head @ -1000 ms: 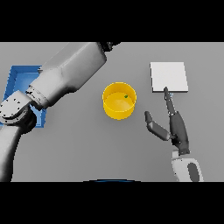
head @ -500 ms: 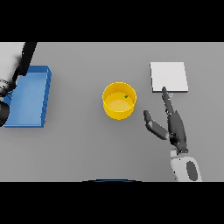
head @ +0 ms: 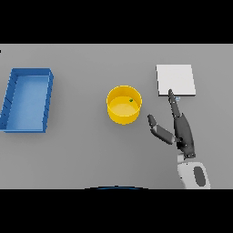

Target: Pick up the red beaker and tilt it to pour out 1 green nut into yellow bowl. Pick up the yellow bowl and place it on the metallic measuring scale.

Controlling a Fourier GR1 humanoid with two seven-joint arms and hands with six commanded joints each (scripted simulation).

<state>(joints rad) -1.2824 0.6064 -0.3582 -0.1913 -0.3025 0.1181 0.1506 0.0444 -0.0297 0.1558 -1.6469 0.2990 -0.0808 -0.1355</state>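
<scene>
Bowl, yellow, sat upright near the middle of the table, a bit toward the far edge. One small green nut lay inside it, by the far-right part of the wall. Scale, a pale flat square, lay to the right of the bowl, nearer the far-right corner, apart from it. Right hand came in from the near edge on the right side, w/ fingers straight & spread wide, holding nothing; thumb stuck out toward the bowl but didn't touch it. Longest fingertip reached the scale's near edge; couldn't tell if it touched. Blue tray lay along the left edge of the table, well apart from the bowl. Left hand not visible. No beaker visible.
</scene>
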